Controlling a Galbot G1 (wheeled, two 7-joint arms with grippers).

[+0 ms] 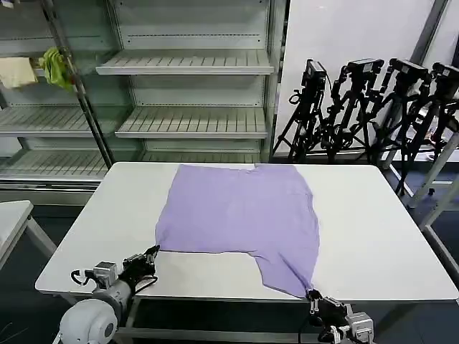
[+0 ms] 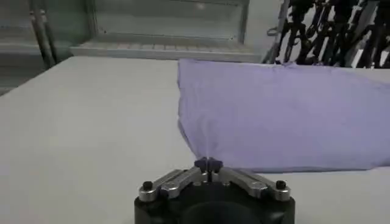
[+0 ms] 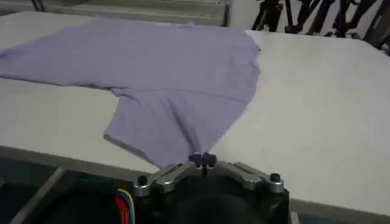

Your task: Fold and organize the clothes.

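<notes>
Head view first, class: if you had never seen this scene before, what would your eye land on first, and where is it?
The lavender T-shirt draws the eye, spread plain side up across the middle of the white table. Next come the two grippers at the table's near edge: the left gripper pinches the shirt's near left corner, and the right gripper pinches the tip that trails toward the near right edge. Behind the table stand bare shelves.

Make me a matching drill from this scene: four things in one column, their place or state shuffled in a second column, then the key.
1. left gripper
2. right gripper
3. T-shirt
4. yellow-green cloth

A. spread on the white table
B. hanging on the shelf rack
C. shut on the shirt's near left corner
D. shut on the shirt's tip at the table's front edge

Pairs: 1-C, 2-D, 3-A, 4-B
</notes>
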